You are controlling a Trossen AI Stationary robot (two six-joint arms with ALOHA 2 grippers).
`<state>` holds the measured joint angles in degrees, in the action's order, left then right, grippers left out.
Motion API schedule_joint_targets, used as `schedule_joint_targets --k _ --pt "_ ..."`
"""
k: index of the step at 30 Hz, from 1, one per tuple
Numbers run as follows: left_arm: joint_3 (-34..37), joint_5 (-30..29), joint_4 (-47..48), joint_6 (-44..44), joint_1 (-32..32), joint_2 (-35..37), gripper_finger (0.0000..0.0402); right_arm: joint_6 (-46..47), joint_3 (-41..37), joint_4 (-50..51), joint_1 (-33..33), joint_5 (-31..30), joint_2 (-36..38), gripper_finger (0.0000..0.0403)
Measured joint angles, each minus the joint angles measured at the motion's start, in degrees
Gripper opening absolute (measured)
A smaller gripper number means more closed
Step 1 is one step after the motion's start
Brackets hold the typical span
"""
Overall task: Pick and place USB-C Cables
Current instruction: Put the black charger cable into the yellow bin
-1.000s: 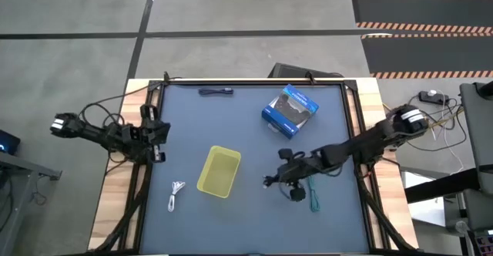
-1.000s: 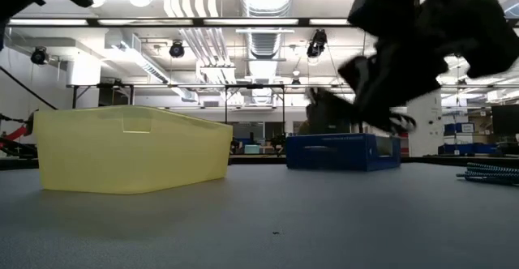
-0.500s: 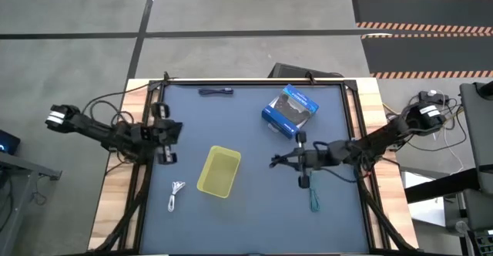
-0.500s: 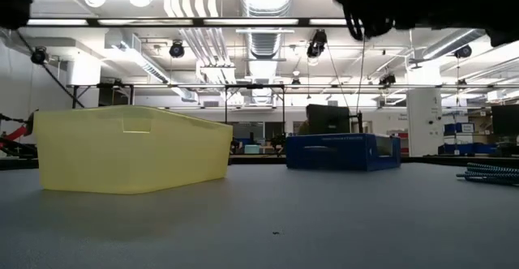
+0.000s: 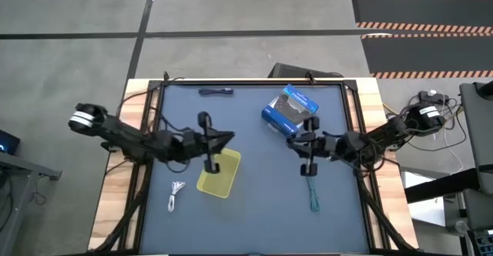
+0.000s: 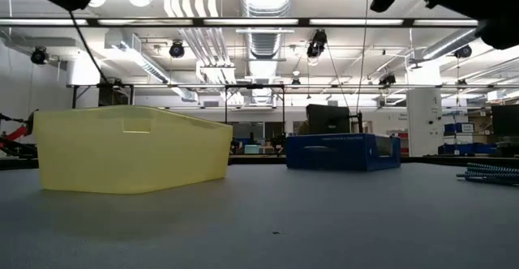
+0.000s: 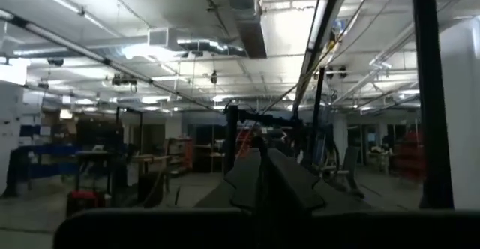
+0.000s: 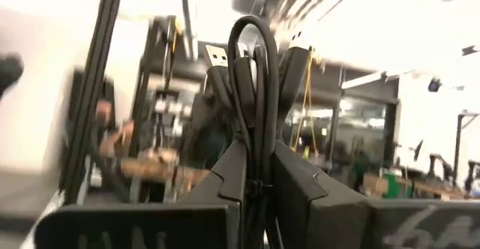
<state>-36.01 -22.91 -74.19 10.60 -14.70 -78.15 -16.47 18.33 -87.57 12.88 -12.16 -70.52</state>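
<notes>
High view: the right end effector (image 5: 310,157) hangs above the tabletop (image 5: 254,210) between the blue box (image 5: 290,110) and the teal cable (image 5: 313,199), well apart from the yellow tray (image 5: 218,173). The left end effector (image 5: 209,142) reaches over the tray's far end. The white cable (image 5: 176,193) lies beside the tray, the purple cable (image 5: 216,92) at the far edge. The left arm heads towards the right end effector, so I judge a collision right of the tray the main risk.

Low view: only the tray (image 6: 130,149), the box (image 6: 340,151) and the teal cable (image 6: 491,172) rest on the surface; both arms are high, so a dropped cable would fall far and could bounce out.

Left wrist view: the left end effector (image 7: 264,183) is pinched together on nothing.

Right wrist view: the right end effector (image 8: 256,175) clamps the black cable (image 8: 251,76) by its lower loops, plugs standing free above. The grip looks narrow; a jolt could let the bundle slip or unravel.
</notes>
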Motion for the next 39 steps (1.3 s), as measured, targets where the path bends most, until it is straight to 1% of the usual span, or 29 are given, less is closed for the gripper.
schedule_joint_targets --k 6,9,16,21,24,31,33,37,39 --pt "-7.02 -0.13 0.23 -2.83 0.0 -9.78 0.0008 5.88 0.0 -1.9 -0.24 0.07 -0.05 0.0029" --pt "-10.23 -0.12 0.71 -2.96 0.0 -13.53 0.0008 6.1 0.0 -1.6 -0.44 0.07 -0.15 0.0029" --pt "-14.96 -0.13 4.13 -5.74 0.09 -17.7 0.0008 3.46 -0.02 0.26 -0.57 0.07 -0.15 0.0029" --pt "-16.74 -0.1 4.8 -4.74 0.5 -19.25 0.0015 2.87 -0.02 0.07 -0.55 0.08 -0.04 0.0029" --pt "-17.43 0.04 6.3 -4.7 0.85 -19.3 0.0043 1.73 0.11 -0.19 -0.57 0.09 0.02 0.0029" --pt "-20.06 0.14 9.13 -4.67 2.0 -19.34 0.015 -1.04 1.86 2.77 -0.56 0.11 -0.15 0.0029" --pt "-20.39 0.12 9.25 -4.67 2.53 -19.34 0.0175 -1.81 2.34 3.92 -0.57 0.1 -0.15 0.0029" --pt "-20.5 0.56 9.25 -5.83 3.29 -19.34 0.0206 -2.66 3.06 5.26 -0.68 0.09 -0.39 0.0029" --pt "-20.5 2.94 9.23 -5.87 3.5 -19.34 0.0212 -2.91 3.08 5.67 -0.99 0.08 -0.39 0.0029"
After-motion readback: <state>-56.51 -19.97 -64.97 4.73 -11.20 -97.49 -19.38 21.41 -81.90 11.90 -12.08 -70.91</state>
